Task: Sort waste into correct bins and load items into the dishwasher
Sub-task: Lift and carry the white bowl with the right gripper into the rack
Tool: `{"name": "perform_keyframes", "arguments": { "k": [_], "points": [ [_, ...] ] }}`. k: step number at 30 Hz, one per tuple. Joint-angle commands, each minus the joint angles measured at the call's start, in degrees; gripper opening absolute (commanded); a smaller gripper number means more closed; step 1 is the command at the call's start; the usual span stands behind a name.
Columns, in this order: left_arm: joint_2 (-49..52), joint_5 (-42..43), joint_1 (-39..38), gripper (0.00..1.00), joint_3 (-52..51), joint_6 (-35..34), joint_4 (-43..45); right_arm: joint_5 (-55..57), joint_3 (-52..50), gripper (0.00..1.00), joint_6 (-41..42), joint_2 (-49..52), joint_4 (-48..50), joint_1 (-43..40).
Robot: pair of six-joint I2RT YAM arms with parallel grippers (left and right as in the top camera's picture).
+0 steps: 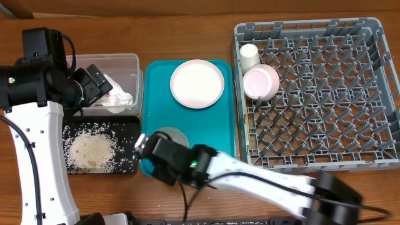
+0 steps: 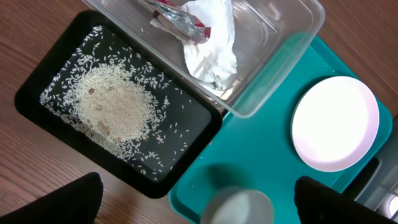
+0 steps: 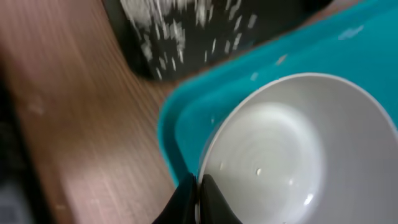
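- While the waste already looks sorted, the overhead view says dishes are the step in hand. The right hand [image 1: 145, 145] is down at the 6 o'clock end of the teal tray [image 1: 222, 125], on the 9 o'clock rim of a pale bowl [image 1: 170, 136]. The pink plate [image 1: 197, 83] waits at the tray's 12 o'clock end. The dish rack [image 1: 325, 94] is off at 3 o'clock, with a white cup [image 1: 249, 56] and a pinkish bowl [image 1: 261, 81] inside.
- Left wrist view: the left hand [image 2: 199, 202] is spread wide with nothing in it. The clear tub [image 2: 292, 37] holds the napkin [image 2: 211, 43] and red wrapper [image 2: 180, 22]. The rice [image 2: 112, 106] lies in the black tray [image 2: 43, 74].
- Right wrist view: the right hand [image 3: 198, 190] is pinched tight on the pale bowl's [image 3: 292, 149] thin rim.
- Next move, I'd guess: lift it straight up, swing toward 3 o'clock, clear the rack wall, and set it among the pegs. A rim pinch like that could slip or tip, so go slow.
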Motion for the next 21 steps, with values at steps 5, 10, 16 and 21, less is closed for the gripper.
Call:
{"name": "perform_keyframes", "arguments": {
  "k": [5,10,16,21],
  "points": [
    [0.2,-0.5,0.3,1.00,0.9,-0.1,0.1,-0.6,3.0,0.04,11.1,-20.2,-7.3,-11.6],
    [0.2,-0.6,0.3,1.00,0.9,-0.1,0.1,-12.9,2.8,0.04,13.4,-29.0,-15.5,-26.9],
    [0.2,-0.5,0.3,1.00,0.9,-0.1,0.1,-32.8,2.7,0.04,11.7,-30.1,-22.3,-41.6],
    [0.2,-0.5,0.3,1.00,0.9,-0.2,0.1,-42.2,1.7,0.04,9.1,-30.0,-24.5,-49.9]
  ]
}}
